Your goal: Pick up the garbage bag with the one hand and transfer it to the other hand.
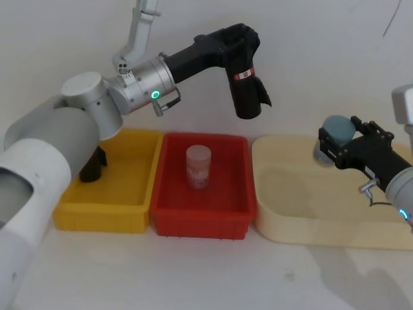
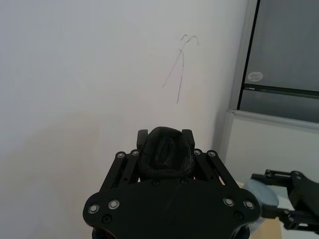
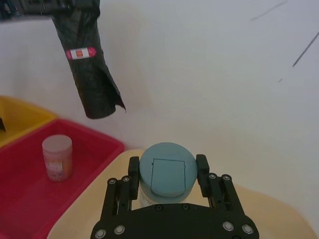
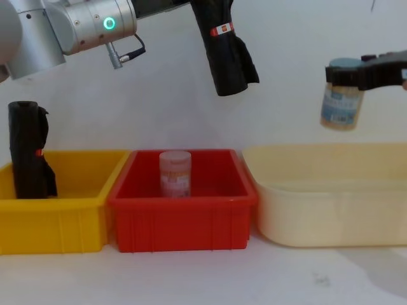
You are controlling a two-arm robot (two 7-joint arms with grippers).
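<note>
The left hand (image 1: 237, 40), on the arm with the green light, is up high. Its fingers are closed tight on the top of the garbage bag (image 1: 248, 90). The bag hangs down from the hand in the air, above the back of the red bin (image 1: 200, 223), and touches nothing else. It has a small red-and-white label (image 1: 243, 75) near the top. Behind it is a plain white wall (image 1: 310, 58).

The right hand (image 1: 342, 139), on the arm with the blue light, is off to the right and lower, well apart from the bag. Its fingers are closed around a jar with a blue-grey lid (image 1: 334, 126). It holds that jar in the air over the cream tub (image 1: 322, 229).

Three containers sit in a row on the white counter (image 1: 193, 278), side by side. The yellow bin (image 1: 103, 216) is on the left, the red bin is in the middle and the cream tub is on the right.

There are two black rolls. One is in the left hand. The other black roll (image 4: 28, 152) stands upright in the yellow bin, at its far left end, and is taller than the bin's wall.

There are two jars. One is in the right hand. A pinkish jar (image 1: 198, 166) stands upright in the middle of the red bin.
</note>
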